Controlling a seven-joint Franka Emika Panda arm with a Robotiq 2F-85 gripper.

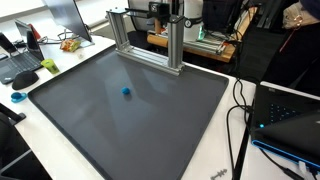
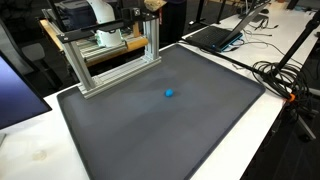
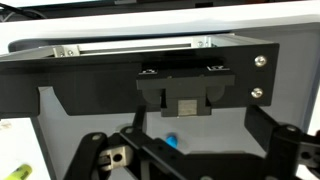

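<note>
A small blue ball lies on a large dark grey mat; it shows in both exterior views. An aluminium frame stands at the mat's far edge, and it also shows from the other side. My gripper hangs high at the back, by the top of the frame and far from the ball. In the wrist view its dark fingers are spread wide and empty, with the ball on the mat between them and the frame beyond.
A laptop and black cables lie beside the mat. A keyboard and small items are at the other side. Another laptop and cables show past the mat. White table edge surrounds it.
</note>
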